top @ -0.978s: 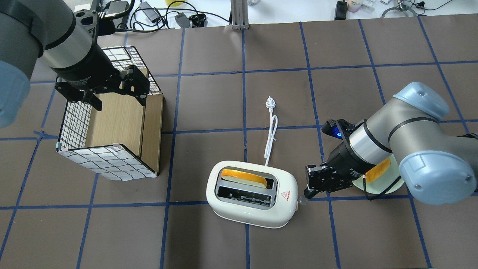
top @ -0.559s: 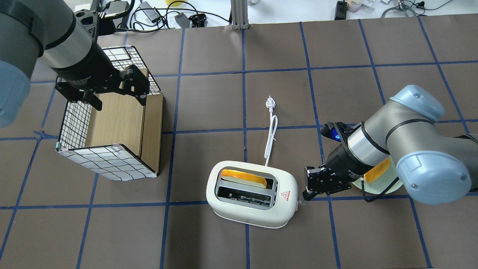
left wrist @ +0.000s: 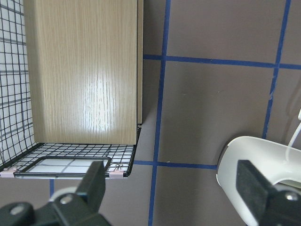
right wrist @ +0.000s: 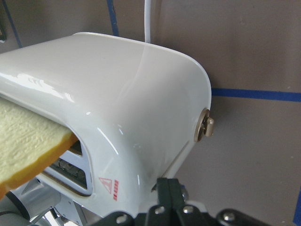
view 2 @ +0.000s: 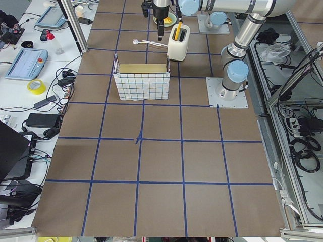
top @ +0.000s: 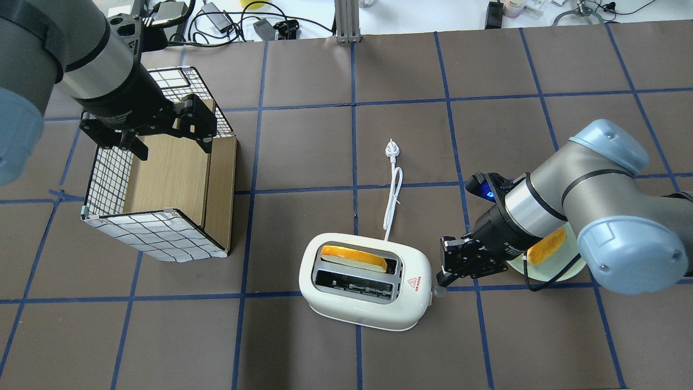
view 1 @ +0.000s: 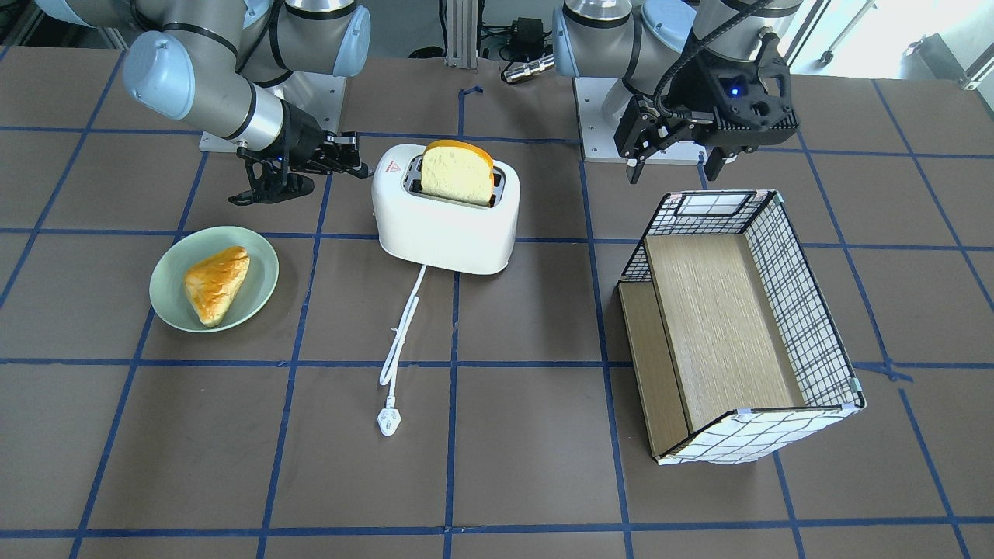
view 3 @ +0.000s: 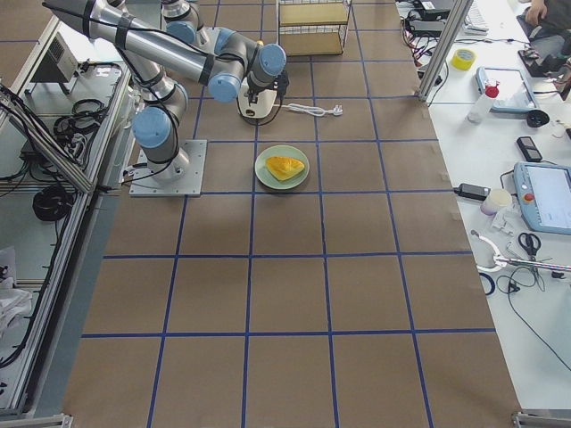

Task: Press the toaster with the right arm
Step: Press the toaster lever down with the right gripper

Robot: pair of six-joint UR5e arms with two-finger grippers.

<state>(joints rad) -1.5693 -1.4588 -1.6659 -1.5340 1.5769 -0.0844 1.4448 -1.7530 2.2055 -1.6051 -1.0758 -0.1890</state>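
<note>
The white toaster point(top: 373, 309) stands near the table's front middle, with a slice of bread point(top: 354, 258) standing up out of its far slot. It also shows in the front view point(view 1: 446, 225) and fills the right wrist view point(right wrist: 141, 94). My right gripper point(top: 445, 279) is shut, and its tips are at the toaster's right end next to a small knob point(right wrist: 205, 128). I cannot tell whether they touch. From the front, the right gripper point(view 1: 353, 164) points at that end. My left gripper point(top: 162, 138) is open and empty above the wire basket point(top: 157, 235).
The toaster's white cord point(top: 393, 200) and plug point(top: 391, 149) lie behind it. A green plate point(view 1: 167, 299) with a pastry point(view 1: 217, 283) sits to the right of the toaster, partly under my right arm. The wire basket point(view 1: 804, 310) lies on its side at the left.
My right arm has shifted only slightly, and its gripper stays at the toaster's end. The bread stands as high as before. The left arm has not moved.
</note>
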